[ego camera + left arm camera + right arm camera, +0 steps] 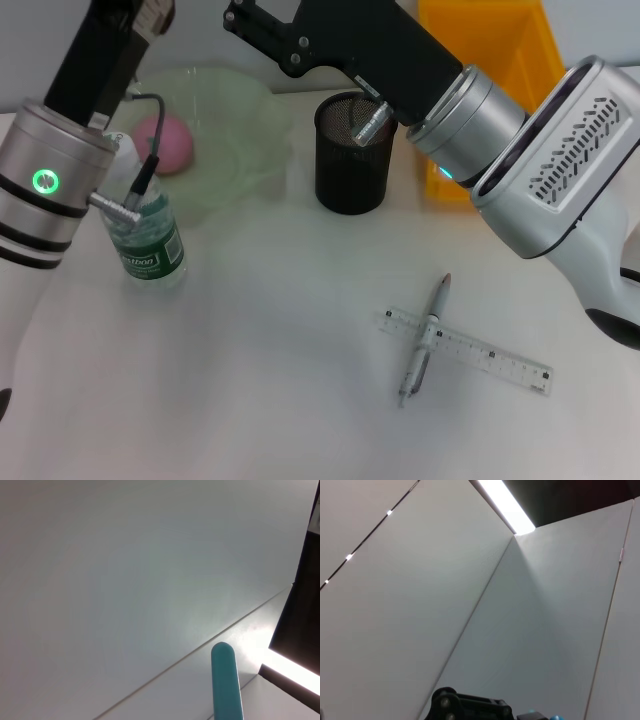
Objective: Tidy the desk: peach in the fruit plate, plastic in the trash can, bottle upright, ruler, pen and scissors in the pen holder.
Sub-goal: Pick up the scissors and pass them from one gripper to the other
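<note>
The pen [425, 340] lies across the ruler [466, 350] on the desk [280, 340], its tip pointing toward the orange bin. The bottle [148, 235] stands upright beside the fruit plate [235, 150], where the peach [163, 142] rests. Both my arms are raised, and I cannot tell how their fingers stand.

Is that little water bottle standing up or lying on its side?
Standing upright. In the head view the bottle rests on its base on the table, label level, beside the green fruit plate.

White lettering is seen on the bottle's green label [150, 258], too small to be read; graduation marks are carried by the ruler [466, 350].
</note>
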Controlling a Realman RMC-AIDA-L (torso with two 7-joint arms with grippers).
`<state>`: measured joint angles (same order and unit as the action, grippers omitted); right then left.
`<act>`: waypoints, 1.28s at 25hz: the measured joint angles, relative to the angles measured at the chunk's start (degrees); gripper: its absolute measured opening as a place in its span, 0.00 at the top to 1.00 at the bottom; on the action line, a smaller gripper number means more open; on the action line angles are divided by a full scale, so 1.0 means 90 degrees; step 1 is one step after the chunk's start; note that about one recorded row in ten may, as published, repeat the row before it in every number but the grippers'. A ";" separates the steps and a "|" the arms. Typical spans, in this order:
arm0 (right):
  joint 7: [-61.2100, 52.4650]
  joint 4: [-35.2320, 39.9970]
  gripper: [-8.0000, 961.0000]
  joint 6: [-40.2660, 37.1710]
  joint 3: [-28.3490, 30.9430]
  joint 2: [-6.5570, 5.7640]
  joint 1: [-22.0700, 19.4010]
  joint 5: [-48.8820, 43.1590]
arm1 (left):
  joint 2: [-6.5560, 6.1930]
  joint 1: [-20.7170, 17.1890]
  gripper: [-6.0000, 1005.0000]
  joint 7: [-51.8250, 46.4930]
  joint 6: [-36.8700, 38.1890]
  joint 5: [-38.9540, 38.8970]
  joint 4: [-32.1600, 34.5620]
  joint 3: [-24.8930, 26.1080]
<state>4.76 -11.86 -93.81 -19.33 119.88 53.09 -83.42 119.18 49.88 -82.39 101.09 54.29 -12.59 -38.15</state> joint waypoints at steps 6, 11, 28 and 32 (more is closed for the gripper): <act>0.0004 -0.0009 0.21 0.0003 0.0000 0.0000 -0.0019 -0.0014 | 0.0000 -0.0169 0.76 0.0019 -0.0047 0.1012 0.0054 0.0916; 0.0032 -0.0018 0.21 -0.0030 0.0000 0.0000 -0.0055 -0.0014 | 0.0000 -0.0179 0.76 0.0011 -0.0043 0.1131 0.0121 0.0965; 0.0154 -0.0061 0.22 -0.0005 -0.0010 0.0000 -0.0099 -0.0013 | 0.0000 -0.0174 0.76 -0.0021 -0.0060 0.1195 0.0222 0.1046; 0.0156 -0.0046 0.23 -0.0005 -0.0009 0.0000 -0.0090 -0.0010 | 0.0000 -0.0167 0.76 0.0003 -0.0073 0.1195 0.0186 0.1046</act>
<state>6.16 -12.27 -93.86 -19.41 119.88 52.29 -83.50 119.18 48.38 -82.36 100.43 65.05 -10.91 -28.74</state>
